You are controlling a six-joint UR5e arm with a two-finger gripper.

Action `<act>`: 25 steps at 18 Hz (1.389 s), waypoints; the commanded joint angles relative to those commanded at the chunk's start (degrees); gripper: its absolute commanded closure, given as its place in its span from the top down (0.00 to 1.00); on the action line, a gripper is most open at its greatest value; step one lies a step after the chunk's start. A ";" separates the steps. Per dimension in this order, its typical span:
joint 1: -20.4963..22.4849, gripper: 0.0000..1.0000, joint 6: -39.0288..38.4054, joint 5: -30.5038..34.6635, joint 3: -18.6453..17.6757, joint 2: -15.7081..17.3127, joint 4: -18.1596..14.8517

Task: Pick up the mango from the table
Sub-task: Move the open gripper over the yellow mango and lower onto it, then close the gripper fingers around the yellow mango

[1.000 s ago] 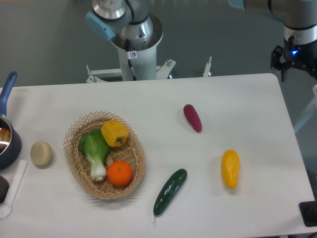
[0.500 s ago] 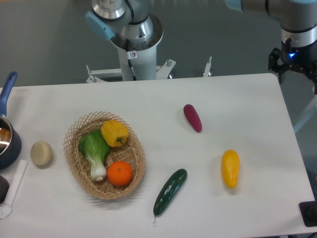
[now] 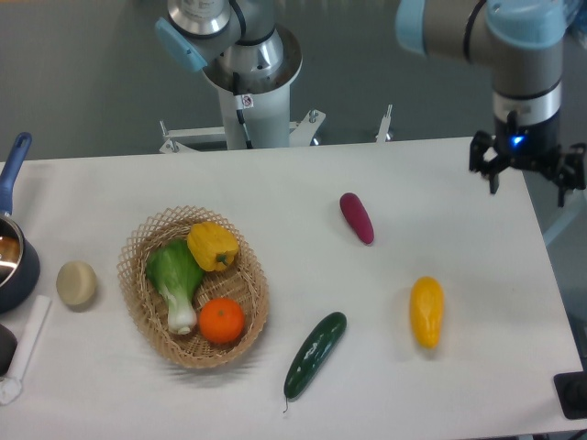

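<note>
The mango [image 3: 426, 312] is a smooth yellow-orange oval lying on the white table [image 3: 440, 183] at the right, near the front. My gripper [image 3: 529, 176] hangs over the table's far right edge, well behind the mango and to its right. Its two black fingers stand wide apart with nothing between them, so it is open and empty.
A purple vegetable [image 3: 357, 217] lies behind and left of the mango, and a dark green cucumber [image 3: 315, 354] lies to its left. A wicker basket [image 3: 147, 312] holds a yellow pepper, a leafy green and an orange. A pale round item [image 3: 76, 283] and a blue pot [image 3: 13, 257] are at the left edge.
The arm has swung left and down, bringing my gripper from beyond the table's far right corner to over its right edge. Nothing on the table has moved.
</note>
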 joint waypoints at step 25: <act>-4.14 1.00 -18.99 -13.19 3.78 -17.14 3.16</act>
